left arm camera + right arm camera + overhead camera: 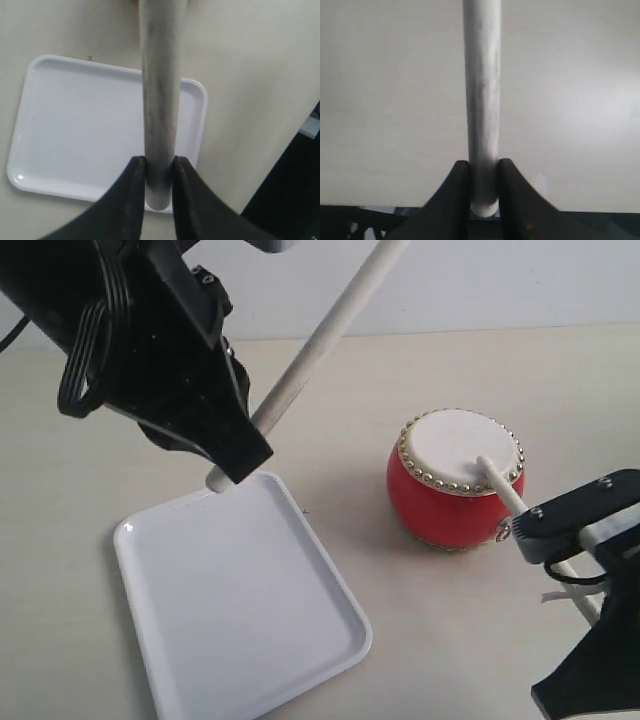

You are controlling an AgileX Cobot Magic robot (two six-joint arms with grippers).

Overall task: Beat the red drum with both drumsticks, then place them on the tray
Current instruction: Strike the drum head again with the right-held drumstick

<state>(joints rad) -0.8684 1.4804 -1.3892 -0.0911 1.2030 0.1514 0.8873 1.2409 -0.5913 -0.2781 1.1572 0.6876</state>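
Now left fingers [127, 200] clench one stick [321, 340] over the tray [150, 640]; right fingers [515, 200] clench the other stick [500, 485], touching the drum [430, 505].

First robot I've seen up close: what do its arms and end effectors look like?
Mostly matte black. The left end effector and right end effector each have two smooth fingers tapering to narrow tips. The left arm is bulky and angular, with looped black cables alongside. The right arm shows small screws and a pale grey part.
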